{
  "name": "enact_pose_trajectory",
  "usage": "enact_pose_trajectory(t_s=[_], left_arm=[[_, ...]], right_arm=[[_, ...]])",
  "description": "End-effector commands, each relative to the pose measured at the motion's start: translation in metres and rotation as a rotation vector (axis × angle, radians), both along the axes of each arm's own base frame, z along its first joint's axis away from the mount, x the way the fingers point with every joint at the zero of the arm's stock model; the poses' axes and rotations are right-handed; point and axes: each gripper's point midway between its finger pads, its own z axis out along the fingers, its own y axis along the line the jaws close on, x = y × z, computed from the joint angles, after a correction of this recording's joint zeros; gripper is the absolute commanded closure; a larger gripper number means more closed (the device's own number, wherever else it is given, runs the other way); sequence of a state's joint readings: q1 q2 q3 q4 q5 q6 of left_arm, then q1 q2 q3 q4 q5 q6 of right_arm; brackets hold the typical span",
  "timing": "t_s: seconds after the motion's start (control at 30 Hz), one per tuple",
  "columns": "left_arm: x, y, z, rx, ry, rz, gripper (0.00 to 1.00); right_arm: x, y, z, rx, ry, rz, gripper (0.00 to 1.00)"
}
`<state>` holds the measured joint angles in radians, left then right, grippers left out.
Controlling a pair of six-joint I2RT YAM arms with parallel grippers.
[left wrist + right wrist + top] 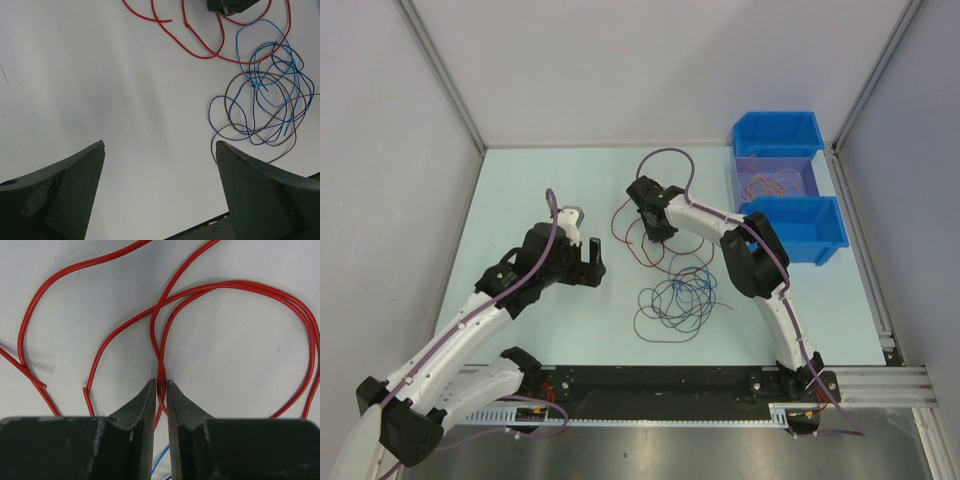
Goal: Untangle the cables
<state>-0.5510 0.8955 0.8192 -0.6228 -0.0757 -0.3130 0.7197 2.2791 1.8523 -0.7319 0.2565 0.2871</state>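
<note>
At the centre of the worktop [520, 180], right pincer [161, 386] clamps 1 red cable [161, 362]; blue and brown cables [255, 86] lie tangled toward the near edge; left pincer [160, 150] stands wide, holding nothing.

Bright, even, diffuse light; all three views usable.
Top view: table [540, 180] lit flat, shadows under the arms soft and faint, dull glare on the metal strip [670, 450] past the near edge. Left wrist view: table washed out to white with faint grey streaks, left gripper [160, 144] dark, slightly soft. Right wrist view: red cable [240, 285] sharp, thin soft shadow beside it.
</note>
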Motion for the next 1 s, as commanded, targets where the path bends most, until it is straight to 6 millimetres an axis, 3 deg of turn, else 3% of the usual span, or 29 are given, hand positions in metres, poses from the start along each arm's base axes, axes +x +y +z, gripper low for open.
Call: enact_pose_trajectory(t_s=[0.0,0.2,0.4,0.6,0.73,0.97], left_arm=[[0.003,0.0,0.009,-0.014,-0.04,-0.005,0.03],[0.004,0.0,0.01,-0.016,-0.044,-0.004,0.03],[0.003,0.0,0.011,-0.016,-0.046,-0.005,0.03],[0.003,0.001,0.011,-0.015,-0.047,-0.002,0.03],[0.003,0.001,0.011,-0.017,-0.047,-0.003,0.03],[0.003,0.001,0.013,-0.018,-0.052,-0.001,0.03]], right_arm=[[0.006,0.003,0.004,0.011,-0.017,-0.013,0.81],[0.008,0.001,0.011,0.027,-0.041,-0.019,0.82],[0.006,-0.003,0.004,0.017,-0.018,-0.023,0.83],[0.005,-0.004,0.006,0.014,-0.019,-0.025,0.98],[0.008,-0.004,0.022,0.016,-0.044,-0.019,1.0],[0.012,-0.004,0.075,0.041,-0.116,-0.013,1.0]])
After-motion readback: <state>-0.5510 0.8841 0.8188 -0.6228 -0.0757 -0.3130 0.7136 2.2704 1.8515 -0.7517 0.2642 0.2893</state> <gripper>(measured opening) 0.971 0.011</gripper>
